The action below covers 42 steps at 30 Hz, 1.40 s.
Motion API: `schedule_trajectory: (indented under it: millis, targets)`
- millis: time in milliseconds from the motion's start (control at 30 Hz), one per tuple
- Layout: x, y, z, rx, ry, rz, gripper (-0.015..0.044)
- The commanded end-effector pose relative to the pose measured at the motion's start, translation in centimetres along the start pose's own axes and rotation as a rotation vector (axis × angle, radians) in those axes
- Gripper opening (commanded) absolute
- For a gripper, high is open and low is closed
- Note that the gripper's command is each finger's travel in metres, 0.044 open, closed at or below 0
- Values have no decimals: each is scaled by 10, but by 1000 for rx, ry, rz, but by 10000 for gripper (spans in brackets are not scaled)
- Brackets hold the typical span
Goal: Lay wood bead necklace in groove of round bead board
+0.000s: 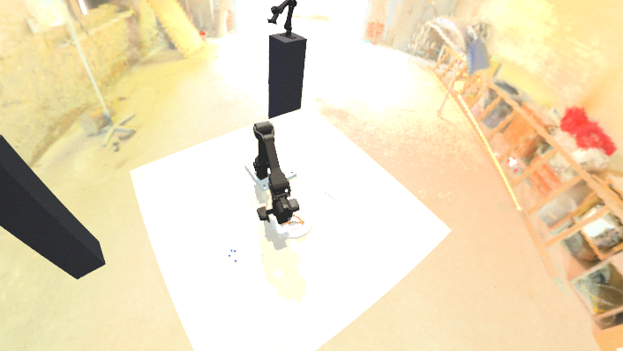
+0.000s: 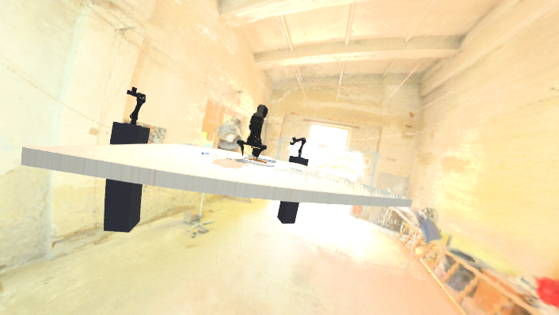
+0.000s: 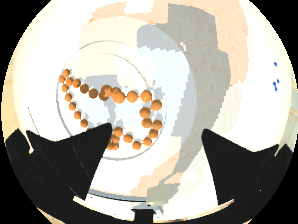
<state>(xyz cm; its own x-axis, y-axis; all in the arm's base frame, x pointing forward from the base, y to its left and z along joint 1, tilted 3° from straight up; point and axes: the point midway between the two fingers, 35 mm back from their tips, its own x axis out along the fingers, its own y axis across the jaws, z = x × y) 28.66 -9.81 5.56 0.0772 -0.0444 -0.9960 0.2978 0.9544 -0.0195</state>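
The orange-brown wood bead necklace [image 1: 302, 220] [image 2: 258, 160] [image 3: 119, 97] lies on the pale round bead board [image 1: 307, 229] [image 3: 177, 90] as a pinched, uneven loop. In the wrist view its upper run crosses the board's middle, inside the ring groove. Beads at the right bend lie close to the groove's right side, and a folded end lies near its left side. A few beads bunch beside the left fingertip, which hides part of the strand. My gripper [image 2: 249, 156] [image 3: 158, 128] is wide open above the board, with nothing held. Fingertip height over the beads is hard to tell.
Several small blue dots [image 1: 236, 261] [image 3: 275, 64] lie on the white table [image 1: 185, 212] [image 2: 119, 168], off to one side of the board. A thin pale line shows on the table's other side. Dark pillars [image 1: 286, 75] [image 2: 123, 206] with small black arms stand beyond the table.
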Motion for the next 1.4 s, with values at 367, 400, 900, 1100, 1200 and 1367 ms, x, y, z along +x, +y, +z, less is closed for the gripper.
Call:
schedule_trajectory:
  millis: [367, 400, 900, 1100, 1200, 1367]
  targets:
    - [0, 0, 0, 0, 0, 0, 440]
    - [0, 0, 0, 0, 0, 0, 440]
    - [0, 0, 0, 0, 0, 0, 440]
    - [0, 0, 0, 0, 0, 0, 440]
    - [0, 0, 0, 0, 0, 0, 440]
    - [-9, 6, -5, -348, 1, 3, 407]
